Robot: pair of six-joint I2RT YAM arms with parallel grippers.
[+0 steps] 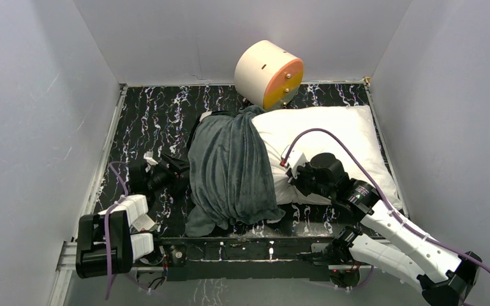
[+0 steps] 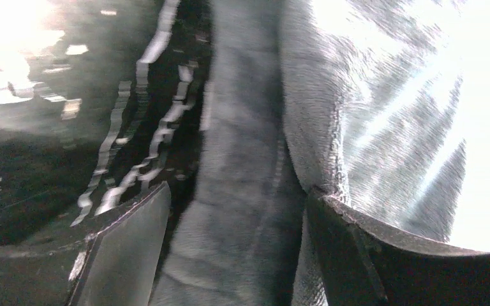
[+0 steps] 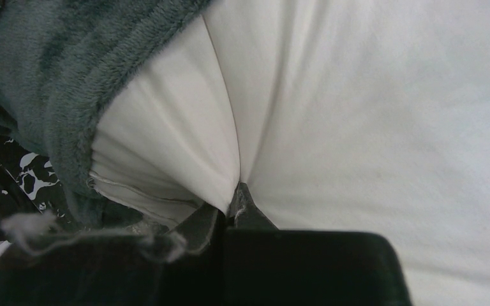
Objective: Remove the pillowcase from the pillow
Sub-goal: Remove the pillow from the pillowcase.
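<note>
The pillowcase (image 1: 230, 169) is half off the pillow (image 1: 338, 137), bunched at its left end; right gripper (image 3: 236, 191) pinches the pillow, left gripper (image 2: 237, 191) gapes around the pillowcase.

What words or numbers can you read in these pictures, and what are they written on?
No text: nothing here can be read as a word, number or sign.
The pillowcase: plain grey plush, no label showing.
The pillow: plain white, no tag showing.
The cylinder: only a few small dark marks, no letters.
The table: the white squiggles are a marble pattern, not writing.
</note>
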